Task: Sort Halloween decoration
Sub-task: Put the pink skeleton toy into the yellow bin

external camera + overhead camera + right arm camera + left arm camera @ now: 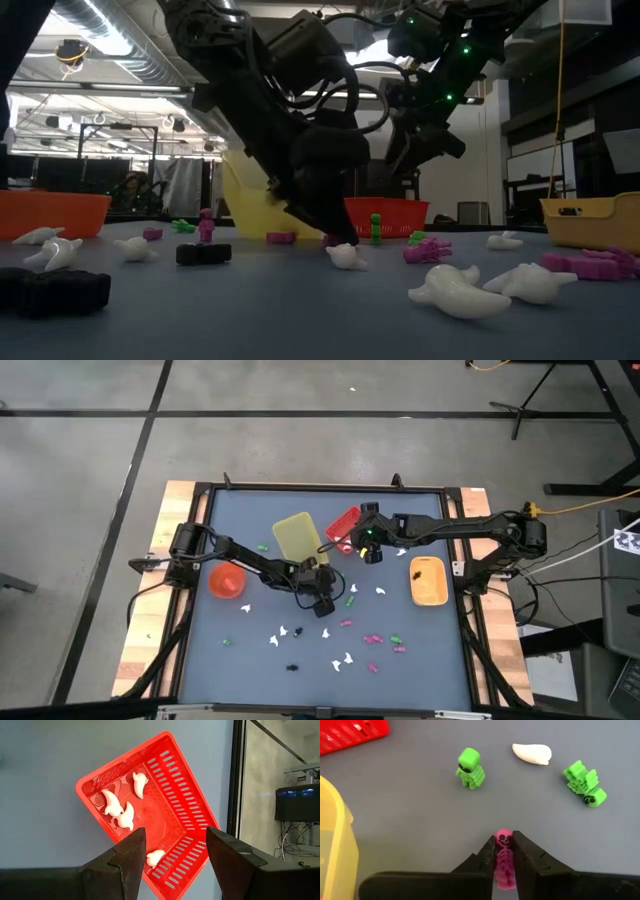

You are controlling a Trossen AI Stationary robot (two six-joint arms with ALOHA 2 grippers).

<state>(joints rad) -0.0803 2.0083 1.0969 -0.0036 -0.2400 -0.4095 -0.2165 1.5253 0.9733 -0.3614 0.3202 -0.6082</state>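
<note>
My left gripper [504,841] [323,603] is low over the middle of the table, shut on a pink skeleton trinket [503,862]. Ahead of it lie two green skeletons [470,768] [585,785] and a white ghost [532,753]. My right gripper [175,855] [362,540] hangs open above the red bin [165,820] [343,525], touching nothing. Several white ghosts [120,810] lie on the bin's floor. More white [280,632], pink [372,640], green and black [293,668] trinkets are scattered over the near half of the table. My left gripper pinches the pink skeleton by its ribbed body [504,865] between the two fingers, which lie along it. The head [503,838] is about level with the fingertips. Whether the trinket is clear of the table I cannot tell.
A yellow bin [297,537] [335,845] stands beside the red bin, close to my left gripper. An orange bowl [227,580] sits at the table's left, and an orange tray [428,580] with a black trinket at its right. Black trinkets [203,253] lie near the table's near edge.
</note>
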